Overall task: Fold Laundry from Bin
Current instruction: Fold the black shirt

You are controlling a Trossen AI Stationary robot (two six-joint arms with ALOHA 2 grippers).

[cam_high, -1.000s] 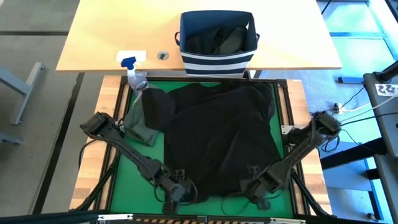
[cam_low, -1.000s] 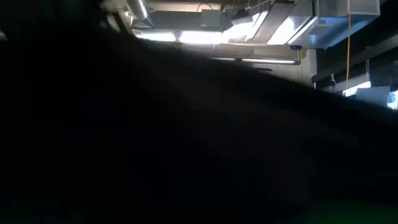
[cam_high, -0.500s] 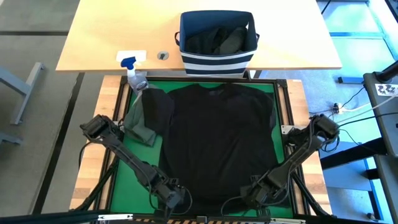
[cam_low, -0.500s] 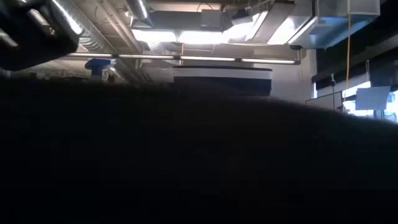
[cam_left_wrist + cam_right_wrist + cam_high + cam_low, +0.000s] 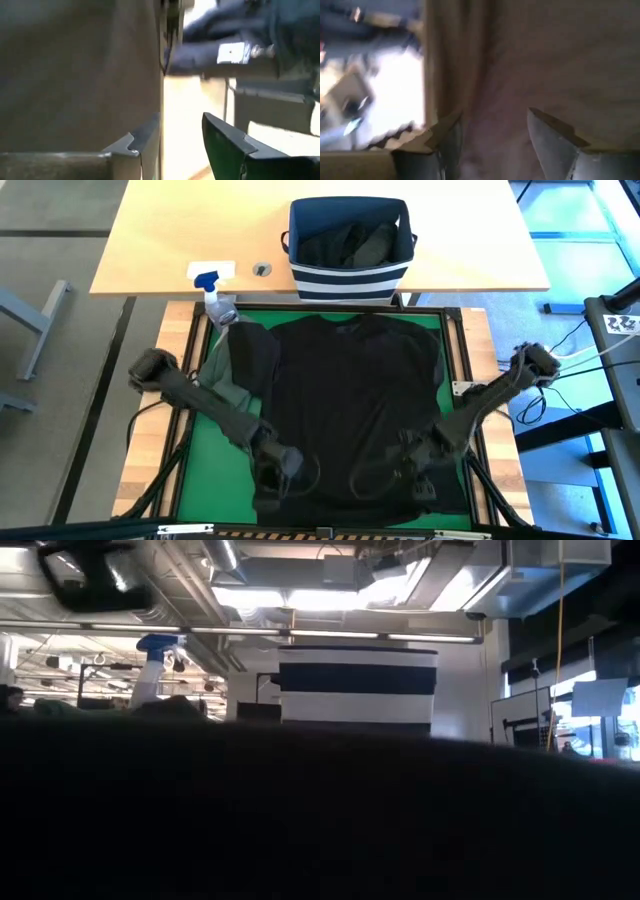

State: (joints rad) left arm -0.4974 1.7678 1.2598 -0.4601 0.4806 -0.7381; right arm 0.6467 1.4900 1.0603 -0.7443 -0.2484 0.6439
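Observation:
A black T-shirt (image 5: 350,400) lies spread flat on the green mat (image 5: 215,460), collar toward the far edge; it fills the lower half of the low view (image 5: 320,820). Its left sleeve lies over a dark olive garment (image 5: 222,378) at the mat's left. The navy striped bin (image 5: 350,280) stands on the far table with dark garments (image 5: 355,242) inside. My left gripper (image 5: 285,470) is open above the shirt's near left part (image 5: 181,135). My right gripper (image 5: 412,470) is open above its near right part (image 5: 494,130).
A clear spray bottle with a blue nozzle (image 5: 215,295) stands at the mat's far left corner, beside the olive garment. The bin (image 5: 358,685) and bottle (image 5: 155,665) show beyond the cloth in the low view. Bare green mat lies left of the shirt.
The black shirt, rumpled and lifted at its near part a second ago, has been drawn toward the near edge and now lies spread flat. Both grippers went to the near edge with it, then came up and back a little toward the far edge.

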